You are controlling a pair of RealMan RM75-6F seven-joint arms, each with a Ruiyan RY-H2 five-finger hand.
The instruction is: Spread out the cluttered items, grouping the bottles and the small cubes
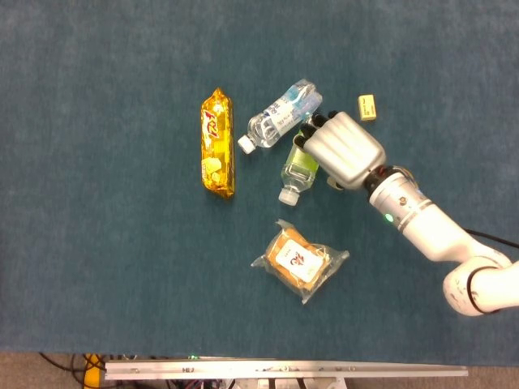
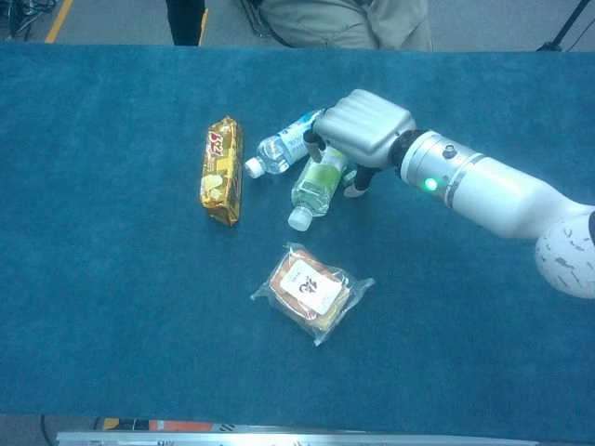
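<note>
Head view: my right hand (image 1: 344,151) lies palm-down over upper end of green-label bottle (image 1: 297,169), fingers (image 1: 312,123) curled over it; whether they grip it, cannot tell. Clear water bottle (image 1: 280,116) just beyond, slanted, touching green one. Yellow cube (image 1: 367,106) beside hand, apart. Gold snack bar (image 1: 216,144) to left. Wrapped bread pack (image 1: 301,261) nearer me on blue worktop (image 1: 97,267).

Chest view: right hand (image 2: 365,126) covers green-label bottle's (image 2: 316,182) far end; white cap points toward me. Clear water bottle (image 2: 283,144) alongside. Snack bar (image 2: 221,170) left, bread pack (image 2: 310,292) near. Left hand unseen.
</note>
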